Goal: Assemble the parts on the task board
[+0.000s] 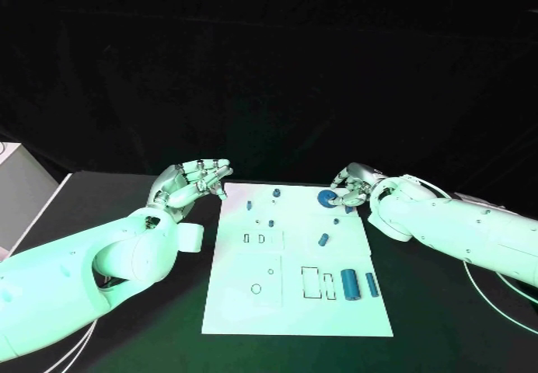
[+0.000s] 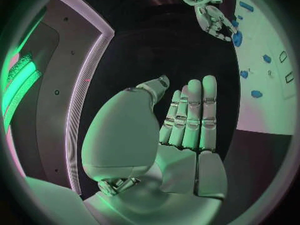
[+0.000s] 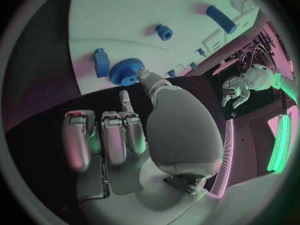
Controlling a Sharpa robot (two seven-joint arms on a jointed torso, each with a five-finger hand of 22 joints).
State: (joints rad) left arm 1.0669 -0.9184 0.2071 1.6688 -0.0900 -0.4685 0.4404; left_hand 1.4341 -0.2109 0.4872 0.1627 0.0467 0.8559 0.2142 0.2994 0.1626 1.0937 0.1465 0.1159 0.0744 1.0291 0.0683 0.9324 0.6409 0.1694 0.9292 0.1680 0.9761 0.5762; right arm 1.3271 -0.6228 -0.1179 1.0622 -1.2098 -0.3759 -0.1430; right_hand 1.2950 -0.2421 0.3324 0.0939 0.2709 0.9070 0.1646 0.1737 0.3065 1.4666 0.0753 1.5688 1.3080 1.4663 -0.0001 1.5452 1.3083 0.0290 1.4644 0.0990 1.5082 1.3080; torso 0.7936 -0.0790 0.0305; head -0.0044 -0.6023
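The left hand (image 2: 181,135) rises from the wrist with its silver fingers (image 2: 194,115) straight and side by side, the thumb set apart, holding nothing. Beyond it lies the black counter (image 2: 156,50). Across the counter the right hand (image 2: 215,20) touches a round blue gear-like part (image 2: 237,38) at the edge of the white task board (image 2: 269,100), where several small blue parts (image 2: 256,93) lie scattered.

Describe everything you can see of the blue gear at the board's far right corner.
The blue gear is a round, toothed wheel with a raised hub, seemingly plastic. It lies flat on the white task board at its far right corner, beside a small blue block. The right hand touches its edge with fingertips.
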